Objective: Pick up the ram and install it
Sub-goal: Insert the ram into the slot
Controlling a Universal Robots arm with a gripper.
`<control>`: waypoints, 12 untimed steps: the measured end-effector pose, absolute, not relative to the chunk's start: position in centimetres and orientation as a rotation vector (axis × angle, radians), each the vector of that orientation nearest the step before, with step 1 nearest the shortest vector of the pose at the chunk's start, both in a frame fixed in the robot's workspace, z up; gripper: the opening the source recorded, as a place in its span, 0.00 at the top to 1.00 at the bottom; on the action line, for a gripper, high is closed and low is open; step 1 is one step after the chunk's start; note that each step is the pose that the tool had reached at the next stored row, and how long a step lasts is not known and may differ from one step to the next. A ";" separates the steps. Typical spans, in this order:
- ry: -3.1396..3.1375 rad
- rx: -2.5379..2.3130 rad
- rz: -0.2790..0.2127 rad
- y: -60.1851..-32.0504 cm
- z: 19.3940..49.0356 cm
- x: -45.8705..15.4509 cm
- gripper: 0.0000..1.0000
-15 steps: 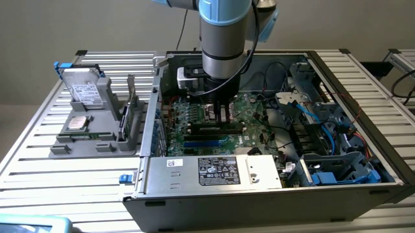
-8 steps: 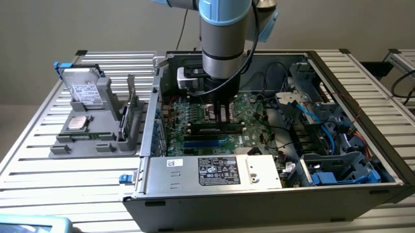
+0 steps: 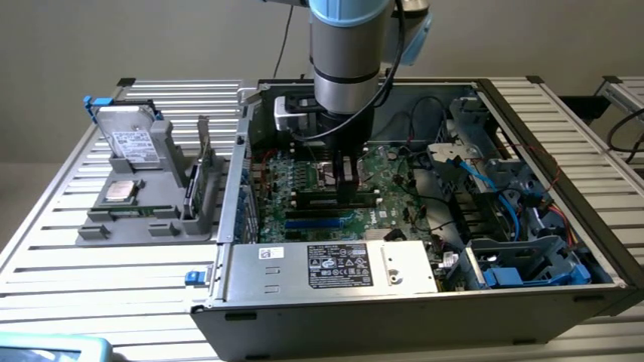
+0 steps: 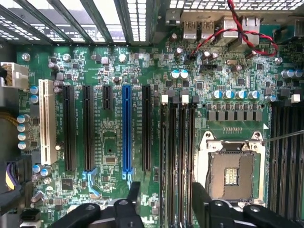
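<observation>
Green, narrow circuit-board ram stick (image 4: 171, 156) seems to stand edge-on in the grey tray, the long black motherboard slots (image 4: 184, 152) empty between the black 2-finger gripper (image 4: 166, 187), fingers spread, holding nothing. Risk: a finger could snag the slots.

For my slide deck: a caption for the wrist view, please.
Open gripper over the black memory slots, beside the CPU socket on the motherboard.

Backed by plain beige wall (image 3: 121, 38). Rested on ribbed aluminium table (image 3: 101, 302), slats glaring pale under soft, even light. Flanked at exterior view's right edge by second table (image 3: 626, 89) of same build, just apart from first. Brightest along near slats.
</observation>
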State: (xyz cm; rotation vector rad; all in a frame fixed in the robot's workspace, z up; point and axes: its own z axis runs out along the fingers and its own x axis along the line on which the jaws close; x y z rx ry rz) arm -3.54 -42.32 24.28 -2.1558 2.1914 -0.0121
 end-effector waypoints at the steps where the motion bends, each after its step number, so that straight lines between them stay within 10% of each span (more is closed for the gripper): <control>1: 2.192 -2.156 -0.012 -42.3 24.3 -3.5 0.45; 12: 2.198 -2.150 -0.013 -42.3 24.3 -3.5 0.39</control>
